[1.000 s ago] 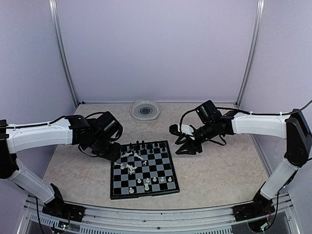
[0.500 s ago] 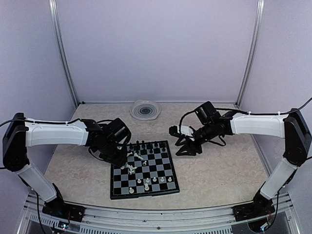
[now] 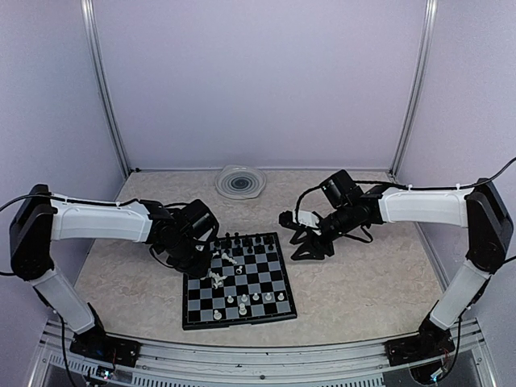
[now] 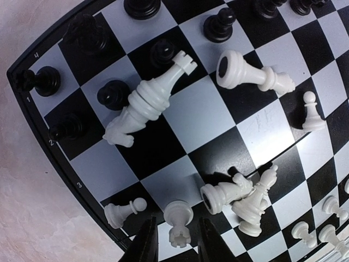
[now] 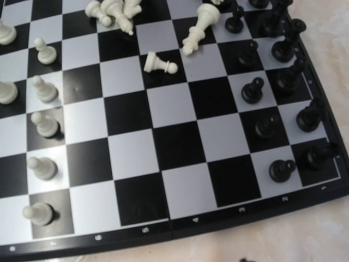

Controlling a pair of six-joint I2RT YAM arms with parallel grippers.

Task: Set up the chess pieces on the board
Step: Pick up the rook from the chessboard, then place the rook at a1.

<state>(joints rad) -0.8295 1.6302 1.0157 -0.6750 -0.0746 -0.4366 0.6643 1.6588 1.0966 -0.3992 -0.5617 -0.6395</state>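
Note:
The chequered board [image 3: 239,322] lies mid-table. Black chess pieces [image 3: 242,240] stand along its far rows and white pawns [image 3: 256,298] near its front. Several white pieces [image 3: 219,268] lie toppled toward the left. My left gripper [image 3: 201,256] hovers low over the board's left edge [image 4: 65,173]. Its jaws [image 4: 175,232] stand open on either side of an upright white rook [image 4: 179,218], with a small gap on each side. A fallen pawn [image 4: 122,212] lies just left of it. My right gripper [image 3: 310,246] hangs open and empty beside the board's far right corner. The right wrist view shows the board's edge [image 5: 163,229] from there.
A round clear ridged plate [image 3: 239,181] sits at the back by the wall. Bare beige tabletop [image 3: 363,282] surrounds the board. A toppled white king [image 4: 248,73] and another long white piece [image 4: 147,101] lie further in, among standing black pawns [image 4: 218,24].
My left arm has swung right to the board's left edge, and its jaws have narrowed around the upright rook. The right arm has barely shifted.

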